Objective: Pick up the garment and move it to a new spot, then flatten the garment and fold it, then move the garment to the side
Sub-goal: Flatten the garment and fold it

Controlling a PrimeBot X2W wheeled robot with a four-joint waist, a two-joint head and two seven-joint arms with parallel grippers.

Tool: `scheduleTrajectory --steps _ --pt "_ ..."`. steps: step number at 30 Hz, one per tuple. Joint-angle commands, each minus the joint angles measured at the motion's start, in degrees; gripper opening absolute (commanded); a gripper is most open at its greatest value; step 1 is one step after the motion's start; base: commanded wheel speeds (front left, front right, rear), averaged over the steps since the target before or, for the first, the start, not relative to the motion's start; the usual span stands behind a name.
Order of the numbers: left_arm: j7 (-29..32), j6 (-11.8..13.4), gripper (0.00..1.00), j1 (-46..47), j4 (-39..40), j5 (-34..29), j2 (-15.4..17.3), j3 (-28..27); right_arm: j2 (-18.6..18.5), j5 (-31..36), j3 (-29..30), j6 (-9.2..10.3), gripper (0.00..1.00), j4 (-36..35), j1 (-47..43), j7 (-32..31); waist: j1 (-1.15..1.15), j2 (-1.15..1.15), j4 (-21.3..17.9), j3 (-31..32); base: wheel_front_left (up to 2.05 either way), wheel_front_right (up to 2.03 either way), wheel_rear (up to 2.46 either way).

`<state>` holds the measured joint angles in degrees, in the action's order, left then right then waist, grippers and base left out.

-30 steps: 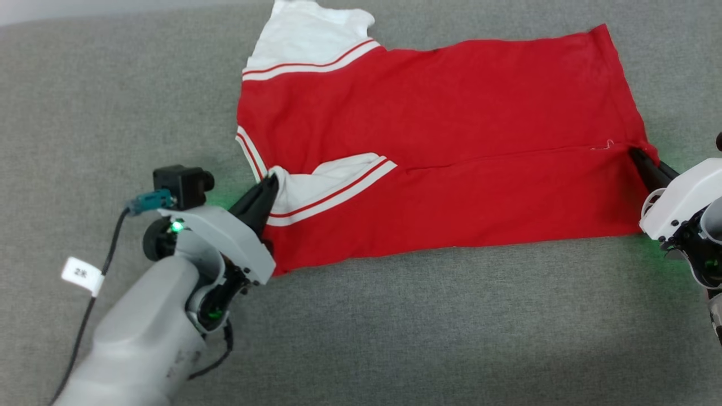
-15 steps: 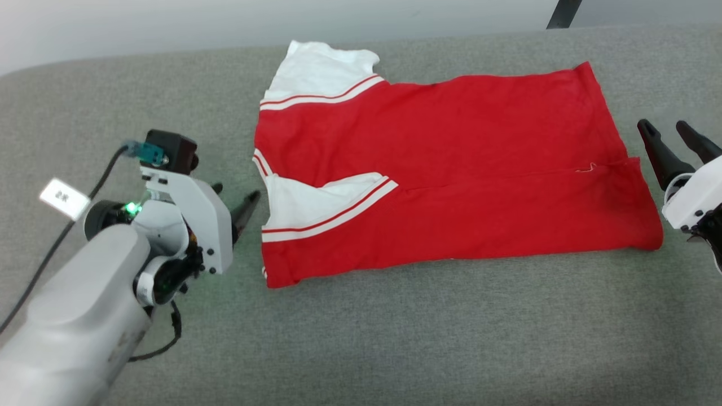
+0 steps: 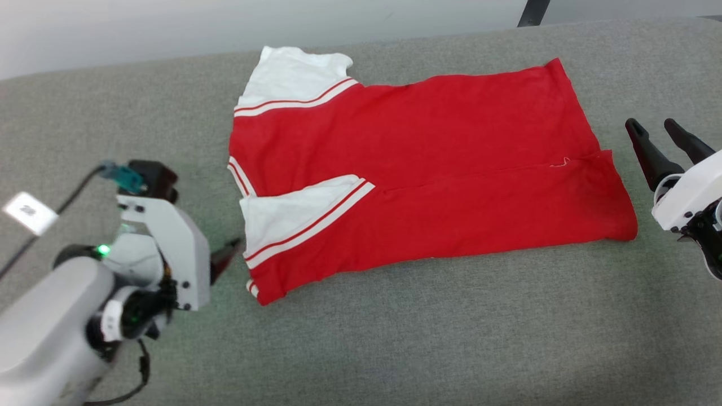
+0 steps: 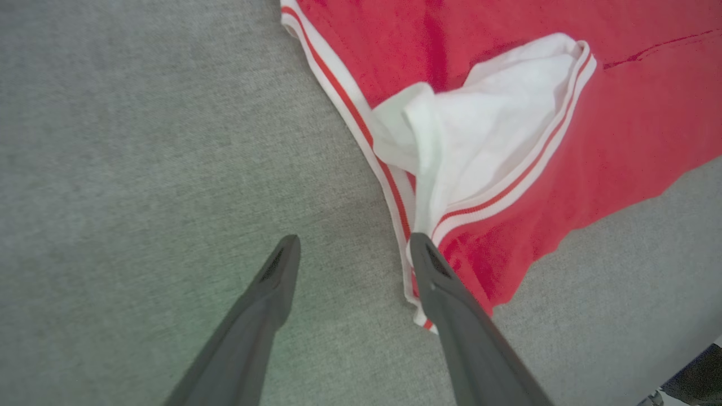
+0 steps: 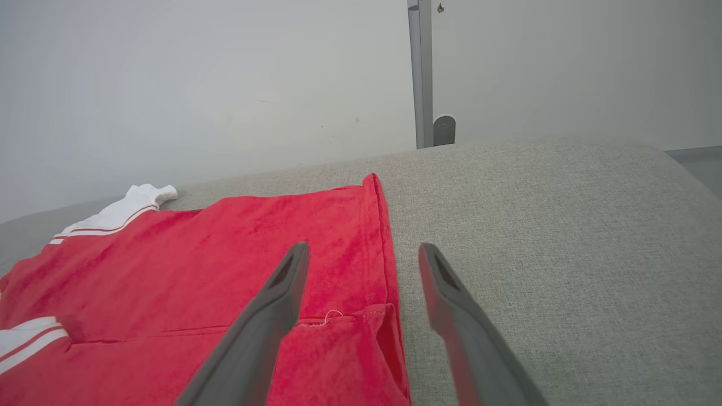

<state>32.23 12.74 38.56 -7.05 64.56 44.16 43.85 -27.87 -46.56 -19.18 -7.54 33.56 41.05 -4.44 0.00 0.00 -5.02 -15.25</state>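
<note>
You are finding one marking: a small white tag (image 3: 28,212) hanging on the black cable (image 3: 76,189) beside the left wrist. The tag is carrying two short dark characters, but they are appearing too blurred for you to read with certainty. The garment (image 3: 417,169) is presenting plain red and white faces; you are reading no lettering on them.

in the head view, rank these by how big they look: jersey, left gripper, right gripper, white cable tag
1. jersey, clearly largest.
2. left gripper and right gripper: unranked, since the left's fingers are mostly hidden behind its wrist and the right one runs off the picture's edge.
3. white tag, smallest.
</note>
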Motion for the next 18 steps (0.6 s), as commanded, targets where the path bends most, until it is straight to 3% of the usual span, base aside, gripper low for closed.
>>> scheduleTrajectory --steps 1,5,10,12,18 --pt "-0.1 0.7 1.0 -0.8 1.0 0.4 0.6 -0.5 0.0 -0.5 -0.1 0.08 1.0 0.0 -0.4 0.5 0.0 0.0 -0.1 0.2 0.0 0.0 0.0" --pt "1.4 2.6 1.0 -1.2 5.9 0.9 2.9 -1.4 0.0 -0.7 -0.1 0.08 1.0 0.4 -0.5 0.7 0.0 0.0 -0.2 0.5 0.0 0.0 0.0" --pt "4.7 4.8 1.0 -3.6 11.6 3.7 2.9 -0.7 0.5 -0.9 -0.6 0.08 1.0 0.4 0.1 0.9 0.0 0.0 -0.4 0.4 0.0 0.0 0.0" --pt "5.4 4.9 1.0 -3.8 11.1 3.0 3.9 0.1 0.7 -1.1 -0.8 0.08 1.0 0.2 0.6 0.9 0.0 0.0 -0.7 -0.1 0.0 0.0 0.0" --pt "4.9 4.0 1.0 -5.2 5.2 5.1 0.5 0.6 0.9 -1.2 -1.5 0.08 1.0 0.0 1.7 1.0 0.0 0.0 -1.7 -1.4 0.0 0.0 0.0"
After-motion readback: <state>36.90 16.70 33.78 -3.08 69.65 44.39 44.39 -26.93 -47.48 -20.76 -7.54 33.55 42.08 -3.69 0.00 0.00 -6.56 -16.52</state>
